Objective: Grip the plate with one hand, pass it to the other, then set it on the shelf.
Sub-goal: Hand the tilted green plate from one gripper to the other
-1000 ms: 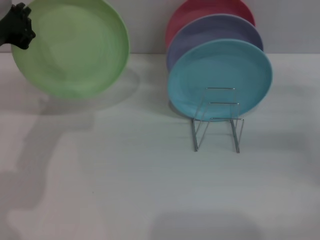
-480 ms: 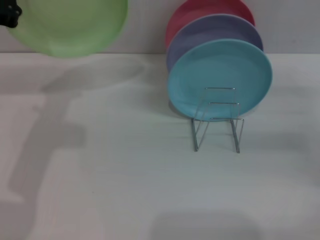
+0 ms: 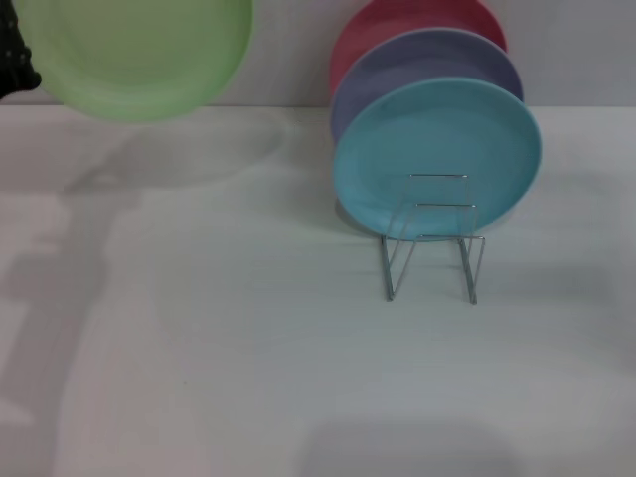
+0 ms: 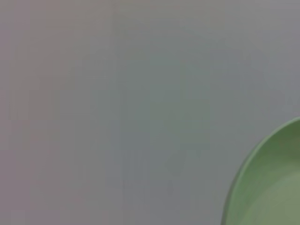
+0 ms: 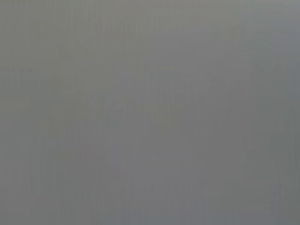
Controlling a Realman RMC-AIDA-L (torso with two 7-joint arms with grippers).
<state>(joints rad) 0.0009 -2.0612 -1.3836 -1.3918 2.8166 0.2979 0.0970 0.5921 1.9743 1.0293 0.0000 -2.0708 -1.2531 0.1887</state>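
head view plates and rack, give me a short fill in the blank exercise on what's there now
1. The left gripper holds the ____ plate up above the table.
2. The plate at the front of the shelf is light ____.
3. Behind the purple plate stands a ____ plate.
4. The shelf is made of thin silver ____.

Missing words: green; blue; red; wire

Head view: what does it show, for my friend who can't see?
The left gripper holds a light-green plate in the air at top left. On the white table, a wire rack holds blue, purple and pink plates.
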